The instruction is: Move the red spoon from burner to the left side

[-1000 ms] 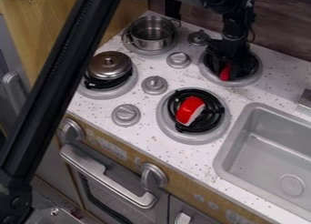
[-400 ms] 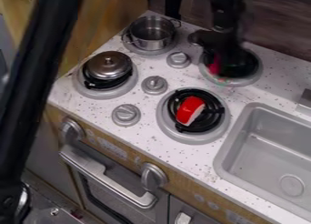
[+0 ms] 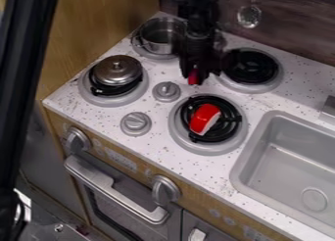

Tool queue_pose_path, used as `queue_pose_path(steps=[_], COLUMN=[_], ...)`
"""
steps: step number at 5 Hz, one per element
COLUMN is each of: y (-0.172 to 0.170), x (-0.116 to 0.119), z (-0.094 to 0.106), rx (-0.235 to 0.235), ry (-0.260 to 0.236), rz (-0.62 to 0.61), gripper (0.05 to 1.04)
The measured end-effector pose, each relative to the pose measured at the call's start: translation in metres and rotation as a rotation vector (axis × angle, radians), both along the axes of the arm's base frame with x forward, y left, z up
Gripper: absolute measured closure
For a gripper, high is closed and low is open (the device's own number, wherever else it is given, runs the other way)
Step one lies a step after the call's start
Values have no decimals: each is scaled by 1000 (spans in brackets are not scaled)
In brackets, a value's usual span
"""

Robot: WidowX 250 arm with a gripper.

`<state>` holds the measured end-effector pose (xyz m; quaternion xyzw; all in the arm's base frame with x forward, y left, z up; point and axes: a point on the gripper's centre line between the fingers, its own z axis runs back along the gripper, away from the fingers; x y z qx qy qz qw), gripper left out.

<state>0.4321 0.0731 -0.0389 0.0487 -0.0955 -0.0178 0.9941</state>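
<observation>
The black gripper (image 3: pixel 198 74) hangs over the counter between the steel pot and the back right burner, shut on the red spoon. A short red part of the spoon (image 3: pixel 193 77) shows at its fingertips, above the white surface; the rest of the spoon is hidden by the gripper. To its right lies the back right burner (image 3: pixel 251 66), with black coils and nothing on them.
A steel pot (image 3: pixel 161 36) stands at the back left, a lidded pan (image 3: pixel 117 71) on the front left burner. A red and white piece (image 3: pixel 204 118) lies on the front right burner. Grey knobs (image 3: pixel 166 91) stand between burners; the sink (image 3: pixel 258 143) is at right.
The gripper has moved left from the back right burner, and the red spoon has come off the burner with it. The arm's long link has shifted left too.
</observation>
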Motion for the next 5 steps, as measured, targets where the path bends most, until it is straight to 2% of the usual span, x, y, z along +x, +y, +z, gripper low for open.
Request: queue_pose_path(steps=[1,2,3,4,5], y=[8,9,6,-1,-7], x=[-7,-13,-17,-21,-18], z=[-5,-6,-7,-6,38], rx=[-10,-30,-34,-35,-20], ry=[24,49,76,80,-5], rz=[-8,-14,-36,-53,-57], gripper=[627,298,95,86,86])
